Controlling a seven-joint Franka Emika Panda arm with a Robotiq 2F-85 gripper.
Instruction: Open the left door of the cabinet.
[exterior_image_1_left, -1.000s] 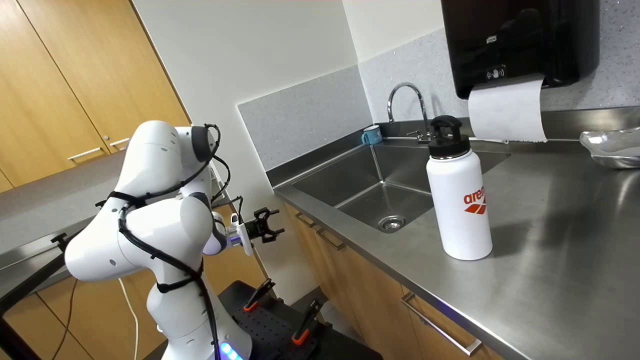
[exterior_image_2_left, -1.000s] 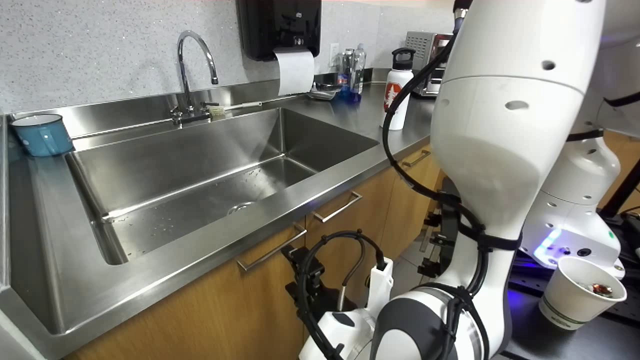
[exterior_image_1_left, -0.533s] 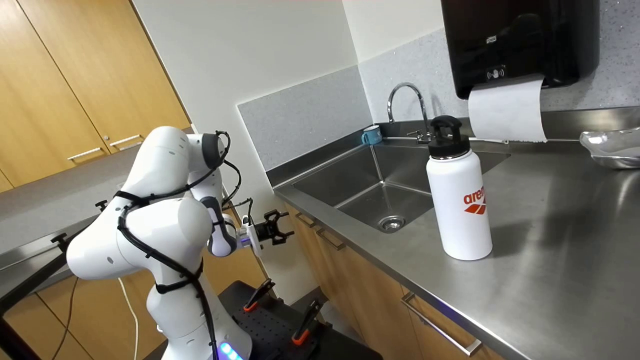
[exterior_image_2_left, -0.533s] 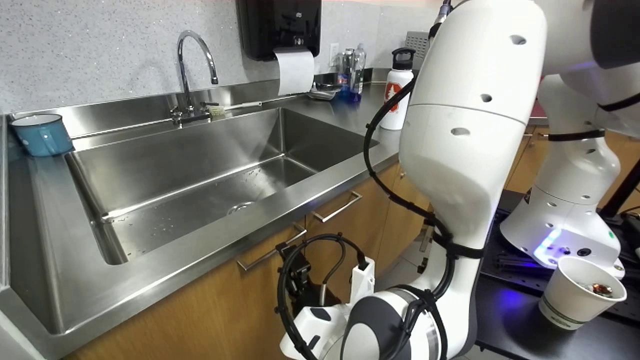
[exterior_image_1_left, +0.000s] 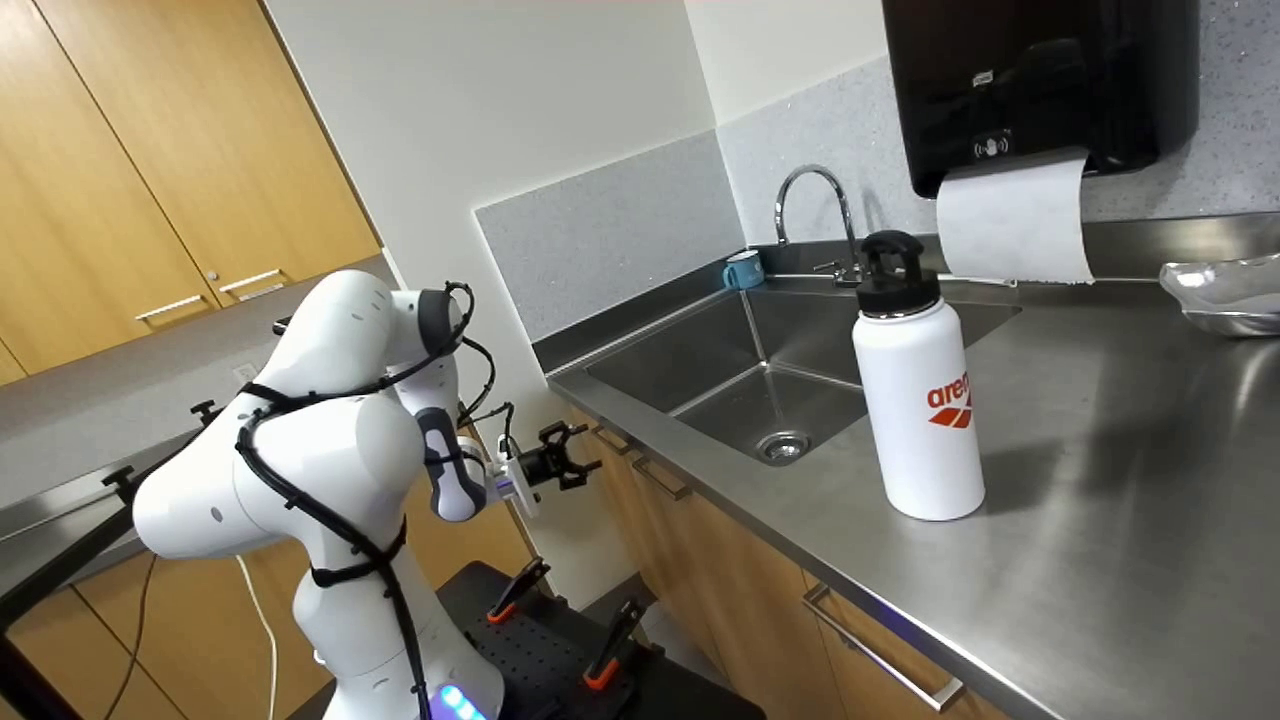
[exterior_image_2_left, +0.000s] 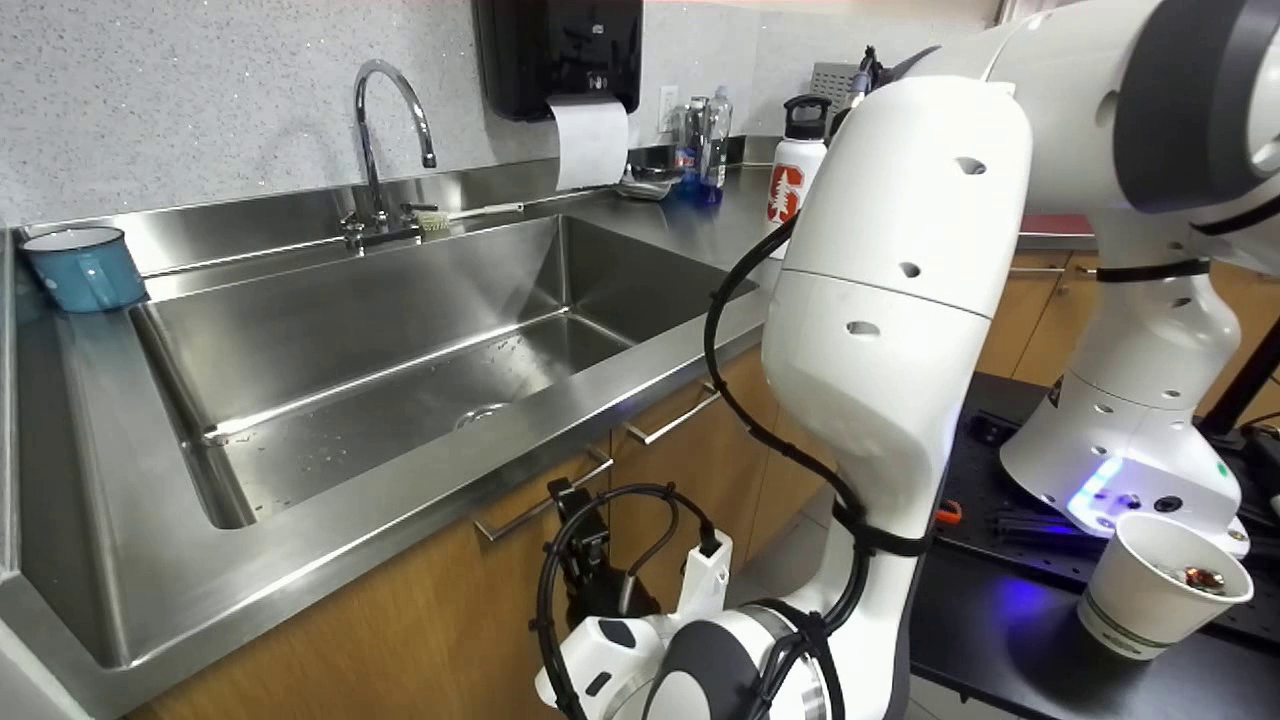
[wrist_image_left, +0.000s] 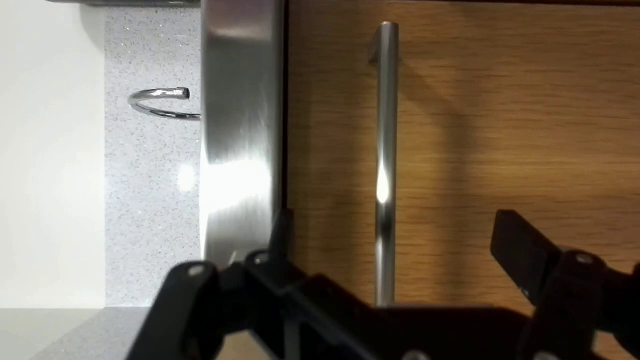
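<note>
Wrist view: blk two-finger gripper (wrist_image_left: 395, 225) is standing wide, holding nothing; silver metal bar handle (wrist_image_left: 387, 150) is showing betw. fingers (wrist_image_left: 525, 255). Flat honey-brown wood left door (wrist_image_left: 540, 125) is sitting closed ahead; grasp & pull pending. Stainless-steel counter edge (wrist_image_left: 240, 130) is poss. obstructing one finger. In an exterior view, tall wht bottle (exterior_image_1_left: 918, 420) is standing well apart.
</note>
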